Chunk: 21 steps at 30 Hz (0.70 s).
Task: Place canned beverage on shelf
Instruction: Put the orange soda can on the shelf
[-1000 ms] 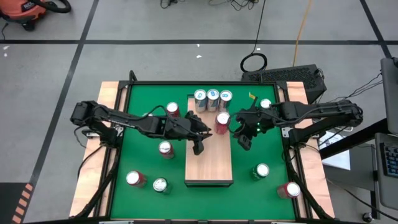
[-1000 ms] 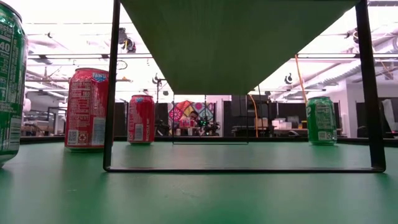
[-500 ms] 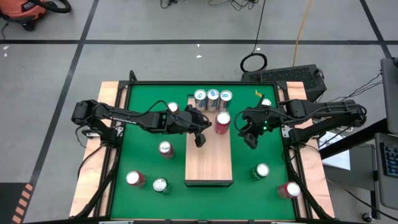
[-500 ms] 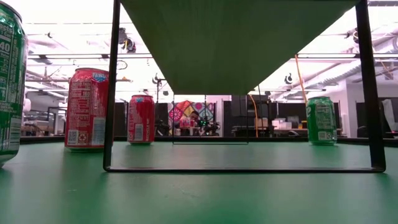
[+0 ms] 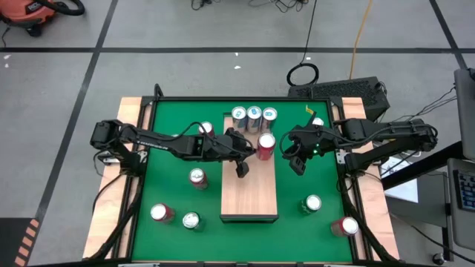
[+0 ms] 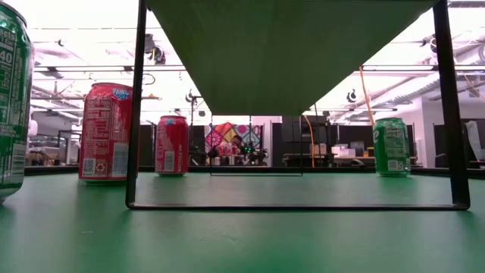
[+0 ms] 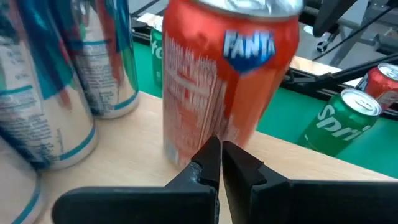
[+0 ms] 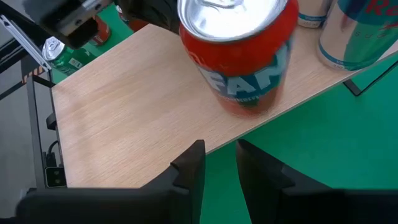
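Looking straight down from the high view, I see the shelf (image 5: 249,189) as a long pale wooden block with fine grain, lying along the middle of the green table (image 5: 171,200). An orange Fanta can (image 5: 266,145) stands upright on its far end near the right edge, with three silver-and-blue cans (image 5: 253,117) in a row just beyond it. My left gripper (image 5: 241,167) hangs over the shelf just left of the Fanta can, my right gripper (image 5: 295,163) over the green just off the shelf's right edge.

From the low view, the shelf's underside (image 6: 292,53) spans the top of the picture on thin black legs (image 6: 136,102); red cans (image 6: 106,133) and green cans (image 6: 391,146) stand on the table around it.

My left wrist view shows my fingers (image 7: 210,163) pressed together on nothing, tips close in front of the Fanta can (image 7: 227,81), which stands on the light wood.

My right wrist view shows my fingers (image 8: 193,165) a narrow gap apart, empty, over the green beside the shelf's edge (image 8: 143,93), the Fanta can (image 8: 239,53) near that edge.
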Tool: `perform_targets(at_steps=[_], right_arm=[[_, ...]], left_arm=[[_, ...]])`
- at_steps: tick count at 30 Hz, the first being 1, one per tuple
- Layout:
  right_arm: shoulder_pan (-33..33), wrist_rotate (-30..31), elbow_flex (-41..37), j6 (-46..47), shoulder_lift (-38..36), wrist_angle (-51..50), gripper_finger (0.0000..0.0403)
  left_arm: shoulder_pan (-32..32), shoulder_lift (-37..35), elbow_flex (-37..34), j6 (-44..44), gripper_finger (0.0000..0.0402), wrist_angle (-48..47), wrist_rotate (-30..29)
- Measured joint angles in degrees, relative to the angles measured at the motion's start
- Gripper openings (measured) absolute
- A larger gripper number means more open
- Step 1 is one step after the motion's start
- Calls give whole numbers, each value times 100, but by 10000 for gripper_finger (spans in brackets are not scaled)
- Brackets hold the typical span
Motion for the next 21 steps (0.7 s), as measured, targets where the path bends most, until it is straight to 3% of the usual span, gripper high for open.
perform_targets(at_steps=[16,21], right_arm=[[0,198,2,-324,79,30,82],[-2,208,2,-627,322,336,82]], left_arm=[[15,65,-7,-10,15,40,-192],[15,-3,-6,-324,15,37,6]])
